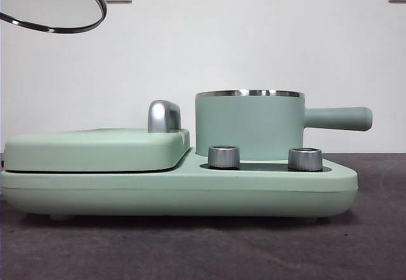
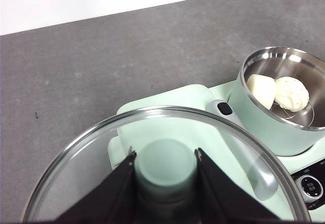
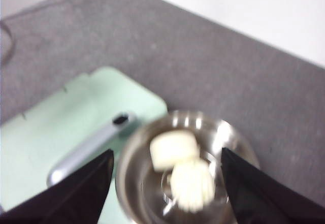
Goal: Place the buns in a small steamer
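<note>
Small steamer [image 1: 248,124] is sitting uncovered on the cooker base [image 1: 177,188], open air above its steel rim; two buns, smooth bun [image 2: 261,89] touching pleated bun [image 2: 291,93], are lying inside. Left gripper [image 2: 165,163] fingers are clamping the knob of one glass lid [image 2: 167,113], held high and cropped in the front view. Right gripper [image 3: 165,178] fingers are hanging spread wide above the pot, that view blurred.

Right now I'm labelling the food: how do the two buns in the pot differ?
The smooth bun is blocky with flat sides and a plain surface; the pleated bun is round and ridged. The smooth bun leans against the pot wall; the pleated bun sits nearer the middle. Both are white and touching.
</note>
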